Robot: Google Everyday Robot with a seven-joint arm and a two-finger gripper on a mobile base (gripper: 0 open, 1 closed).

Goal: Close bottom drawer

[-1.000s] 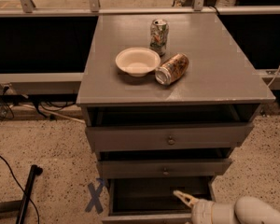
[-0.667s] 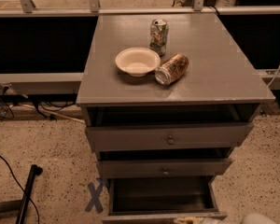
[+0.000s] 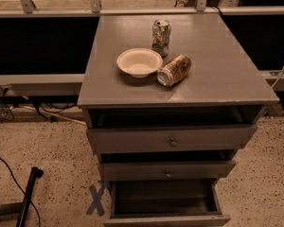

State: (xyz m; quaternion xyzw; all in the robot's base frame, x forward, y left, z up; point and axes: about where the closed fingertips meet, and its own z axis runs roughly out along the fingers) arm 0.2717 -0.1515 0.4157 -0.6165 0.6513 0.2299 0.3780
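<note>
The bottom drawer point(image 3: 166, 219) of the grey cabinet is pulled out. Its dark inside point(image 3: 163, 196) shows and its thin plain front lies at the frame's bottom edge. Above it the middle drawer point(image 3: 166, 170) and the top drawer point(image 3: 170, 138), each with a small knob, stand slightly out. The gripper is not in view.
On the cabinet top point(image 3: 227, 74) stand a white bowl point(image 3: 139, 63), an upright can point(image 3: 161, 36) and a can lying on its side point(image 3: 174, 70). A blue X point(image 3: 96, 198) is taped on the speckled floor at left. A black pole point(image 3: 27, 196) and cables lie at far left.
The gripper, which reached over the open bottom drawer's front at the lower right, has dropped down out of the frame. The drawer looks unmoved.
</note>
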